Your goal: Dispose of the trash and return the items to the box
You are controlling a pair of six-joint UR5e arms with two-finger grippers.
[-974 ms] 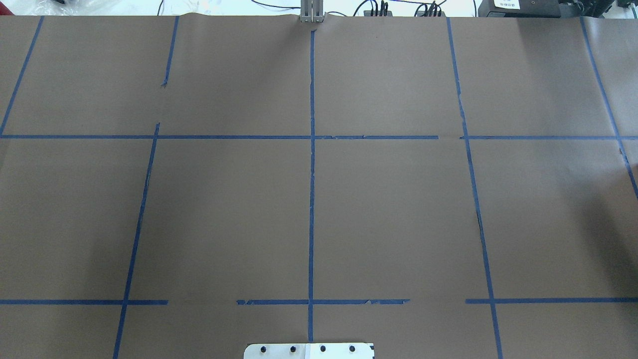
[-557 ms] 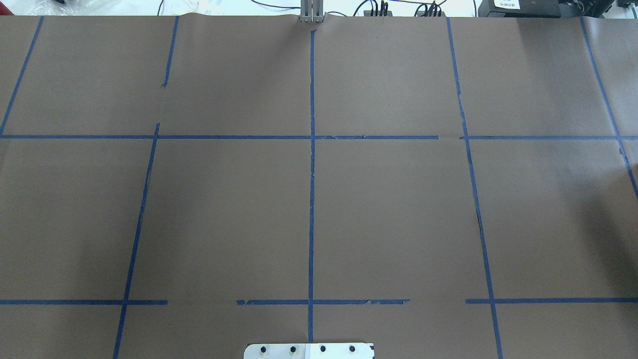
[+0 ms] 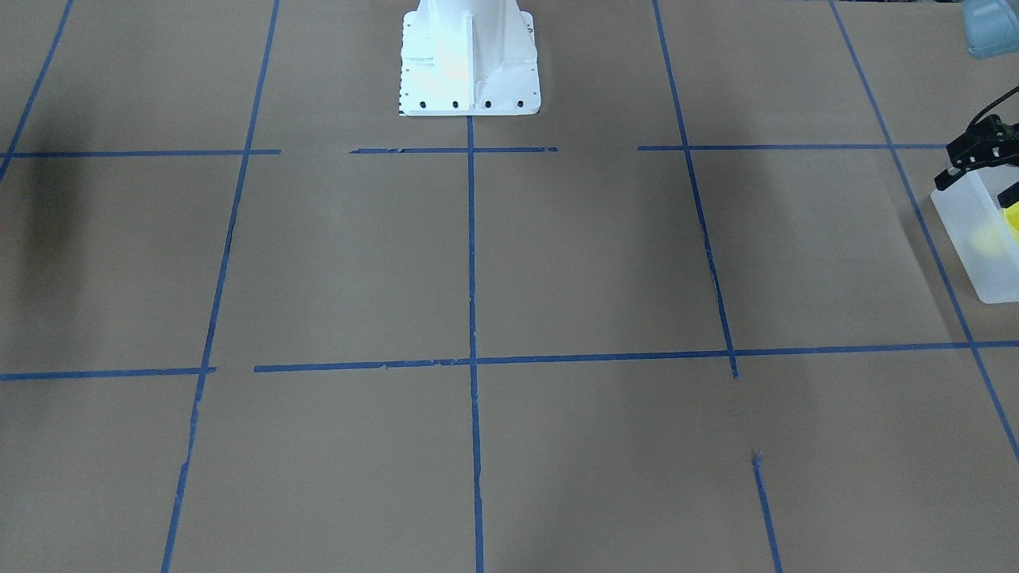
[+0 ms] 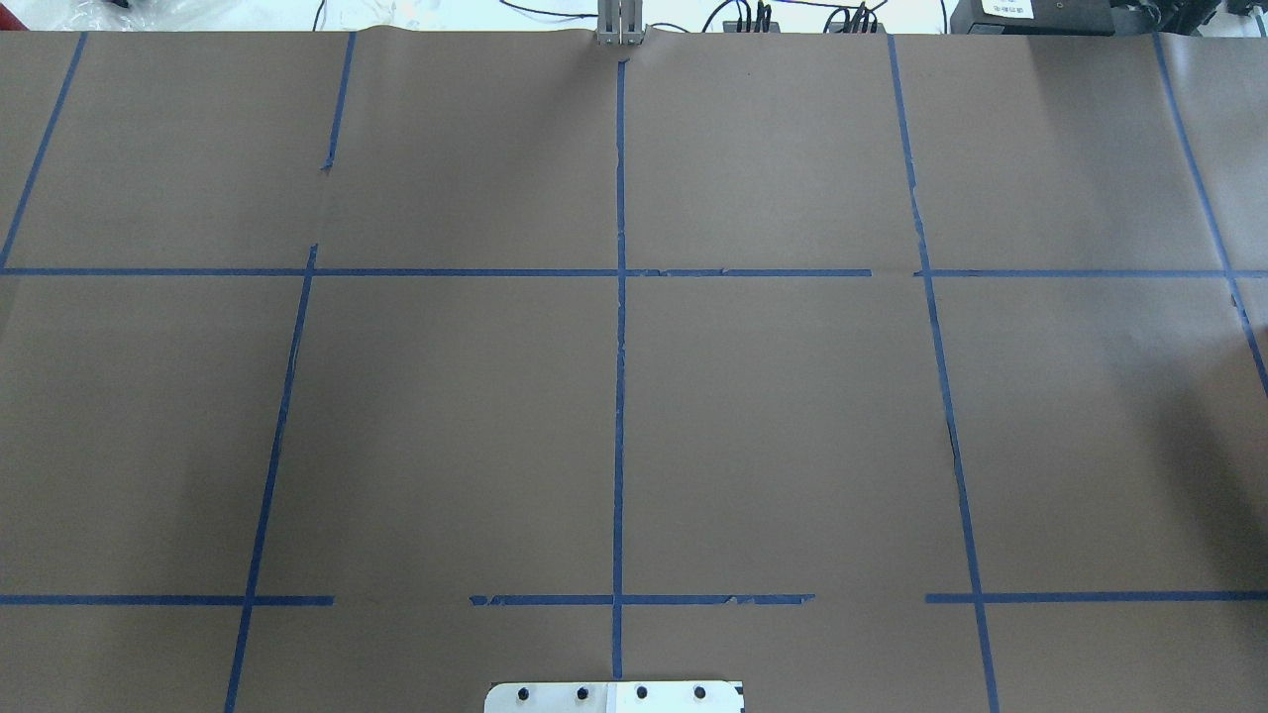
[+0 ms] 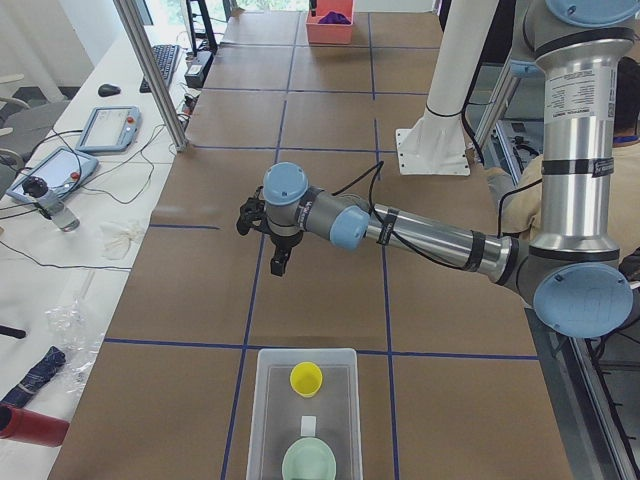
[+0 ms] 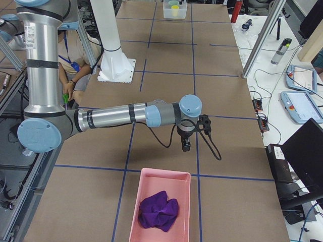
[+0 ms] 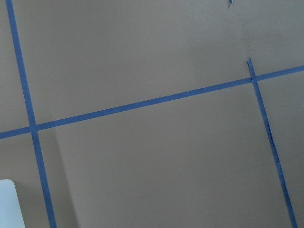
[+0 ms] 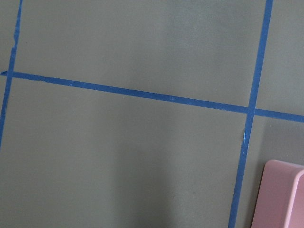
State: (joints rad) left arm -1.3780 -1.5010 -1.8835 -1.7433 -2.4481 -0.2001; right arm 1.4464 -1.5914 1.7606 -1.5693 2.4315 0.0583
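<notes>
1 frosted, see-through bin (image 5: pixel 256 420) on the surface (image 5: pixel 330 300) holds 1 yellow cup (image 5: pixel 306 378) + 1 mint bowl (image 5: pixel 308 464), both upright, apart. Left tool (image 5: pixel 277 262) & right tool (image 6: pixel 185 145): both open.

Left arm (image 5: pixel 430 238) reaches out nearly horizontal over the desk (image 5: pixel 320 310), wrist bent so the left gripper (image 5: pixel 277 266) points straight down, clear of the surface. Right arm (image 6: pixel 116 117) mirrors this: forearm level, right gripper (image 6: pixel 185 146) hanging downward above the desk. Jaws wide open on both grippers.
</notes>
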